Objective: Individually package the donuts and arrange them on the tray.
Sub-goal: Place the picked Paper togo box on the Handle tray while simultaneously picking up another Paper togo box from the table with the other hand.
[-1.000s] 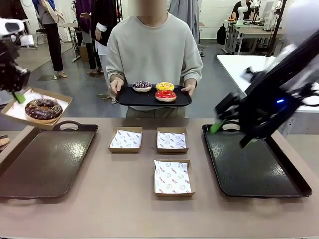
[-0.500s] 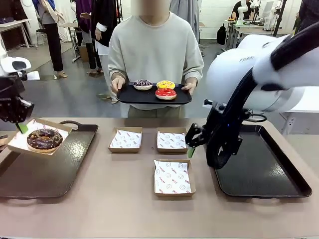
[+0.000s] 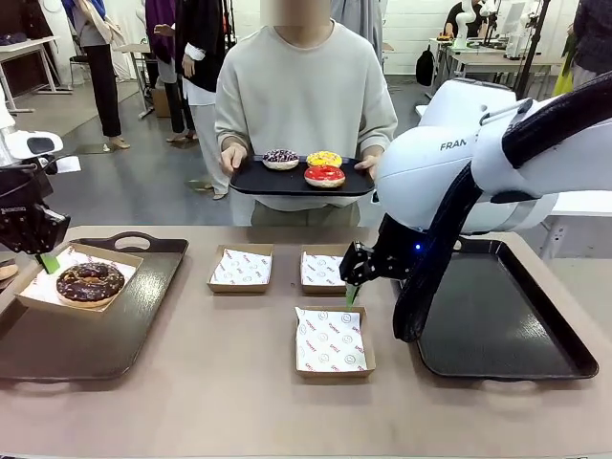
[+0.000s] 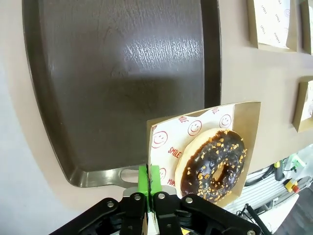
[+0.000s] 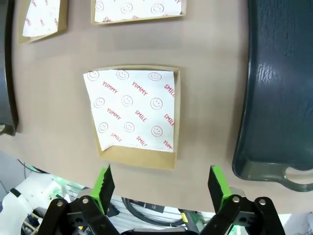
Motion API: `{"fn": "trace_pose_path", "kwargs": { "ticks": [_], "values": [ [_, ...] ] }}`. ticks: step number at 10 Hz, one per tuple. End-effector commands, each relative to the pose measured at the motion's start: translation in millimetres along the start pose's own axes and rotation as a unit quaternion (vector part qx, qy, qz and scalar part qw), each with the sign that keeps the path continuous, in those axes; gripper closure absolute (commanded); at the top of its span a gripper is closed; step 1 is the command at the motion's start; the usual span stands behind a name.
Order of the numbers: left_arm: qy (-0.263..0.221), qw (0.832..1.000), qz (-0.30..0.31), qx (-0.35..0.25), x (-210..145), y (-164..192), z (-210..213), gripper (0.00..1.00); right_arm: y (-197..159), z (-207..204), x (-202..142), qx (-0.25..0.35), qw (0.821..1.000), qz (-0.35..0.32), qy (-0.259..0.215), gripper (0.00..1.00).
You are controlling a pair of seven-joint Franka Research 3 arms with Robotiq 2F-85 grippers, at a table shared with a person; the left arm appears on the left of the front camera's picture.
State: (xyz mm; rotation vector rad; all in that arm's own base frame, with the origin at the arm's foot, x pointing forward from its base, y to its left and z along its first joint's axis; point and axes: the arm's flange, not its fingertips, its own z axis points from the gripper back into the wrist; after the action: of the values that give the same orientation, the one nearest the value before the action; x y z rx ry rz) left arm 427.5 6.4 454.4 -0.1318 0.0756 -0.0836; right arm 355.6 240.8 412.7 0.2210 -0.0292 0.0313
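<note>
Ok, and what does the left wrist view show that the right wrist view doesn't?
Left wrist view: the left tool, shut on the edge of a paper-lined box holding the chocolate donut, over a corner of the left tray. Right wrist view: the right tool, open, above the nearest empty box, the right tray beside it. Shared: the table, that empty box, the two far boxes, and the left tray, a dark sliver at the right wrist picture's left edge.

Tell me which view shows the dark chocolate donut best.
The left wrist view: the dark chocolate donut sits close up, glaze and orange bits clear, in its box pinched by the left hand. The front view shows it small at far left. The right wrist view faces an empty box.
</note>
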Motion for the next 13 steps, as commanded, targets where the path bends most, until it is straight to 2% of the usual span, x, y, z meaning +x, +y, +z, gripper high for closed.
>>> {"fn": "trace_pose_path", "kwargs": {
  "ticks": [1, 5, 6, 7, 10, 13],
  "values": [
    [0.005, 1.000, -0.001, 0.006, 0.5, 2.0, -3.4, 0.99, 2.4, -10.8, -1.0, -0.011, 1.000, -0.003, 0.008, 0.00],
    [0.005, 1.000, 0.000, 0.001, 1.0, 0.6, -3.7, 0.99, 1.5, -8.3, -1.2, -0.003, 1.000, 0.002, 0.010, 0.00],
    [-0.010, 1.000, -0.006, 0.011, 0.2, -3.2, -9.4, 0.99, 10.6, -16.3, -5.6, -0.025, 0.999, -0.005, -0.019, 0.00],
    [-0.028, 0.999, 0.028, 0.032, -6.3, -4.8, -25.0, 0.99, 20.7, -28.6, -9.7, -0.037, 0.999, 0.000, -0.035, 0.00],
    [-0.069, 0.995, 0.068, 0.037, -25.8, -1.0, -53.9, 0.99, 38.7, -58.8, -20.4, -0.079, 0.995, 0.020, -0.050, 0.00],
    [-0.078, 0.994, 0.062, 0.053, -33.3, -3.1, -68.0, 0.99, 30.5, -82.9, -13.9, -0.098, 0.994, 0.006, -0.054, 0.00]
  ]
}}
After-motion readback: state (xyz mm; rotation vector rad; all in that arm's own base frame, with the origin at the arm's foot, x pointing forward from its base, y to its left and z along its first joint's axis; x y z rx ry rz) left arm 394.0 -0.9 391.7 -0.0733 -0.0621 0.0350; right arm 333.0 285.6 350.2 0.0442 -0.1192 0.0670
